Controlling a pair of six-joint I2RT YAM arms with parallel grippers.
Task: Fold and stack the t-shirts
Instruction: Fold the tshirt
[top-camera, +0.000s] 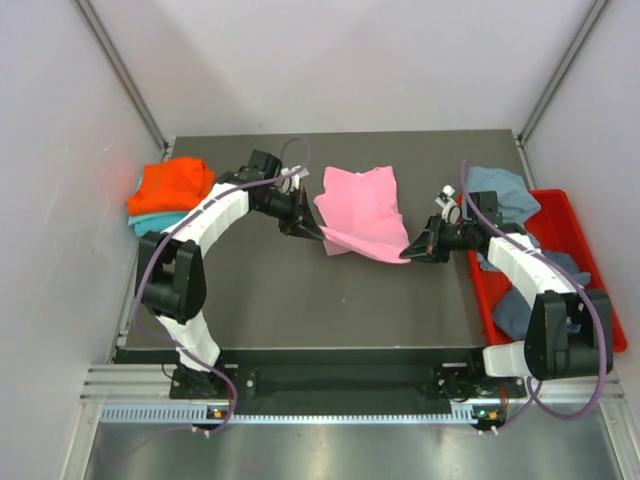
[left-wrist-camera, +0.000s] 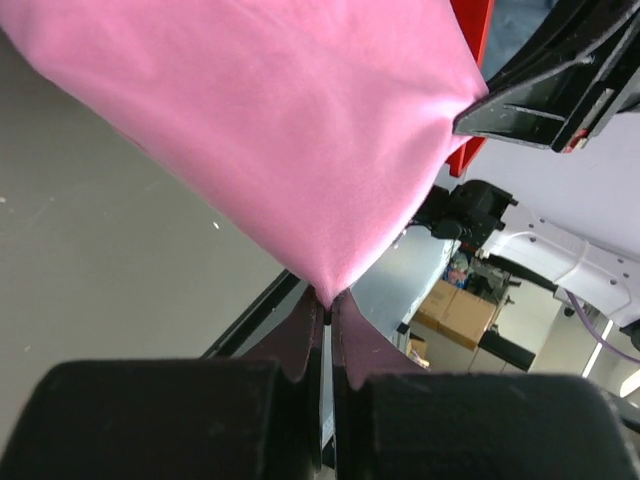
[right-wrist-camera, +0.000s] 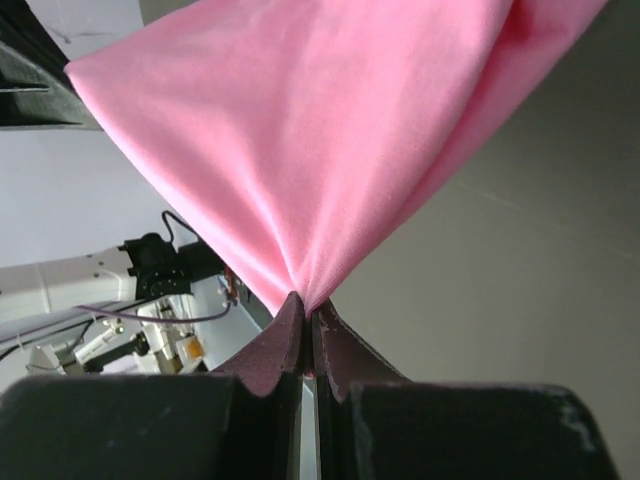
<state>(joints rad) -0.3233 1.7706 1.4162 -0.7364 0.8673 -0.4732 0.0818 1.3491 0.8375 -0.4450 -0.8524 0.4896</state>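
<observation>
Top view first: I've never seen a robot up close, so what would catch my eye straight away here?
The bright pink t-shirt in the middle of the dark table, pinched at its two near corners by the left gripper and the right gripper, both shut on the cloth. At the far left an orange t-shirt lies on a teal t-shirt; at the right a red bin holds grey-blue t-shirts.

A dark grey table (top-camera: 330, 310) stands between white walls (top-camera: 340, 60), which rise behind it and at both its sides. Along its near edge runs a metal rail (top-camera: 330, 385), then a shiny metal surface (top-camera: 330, 450).
</observation>
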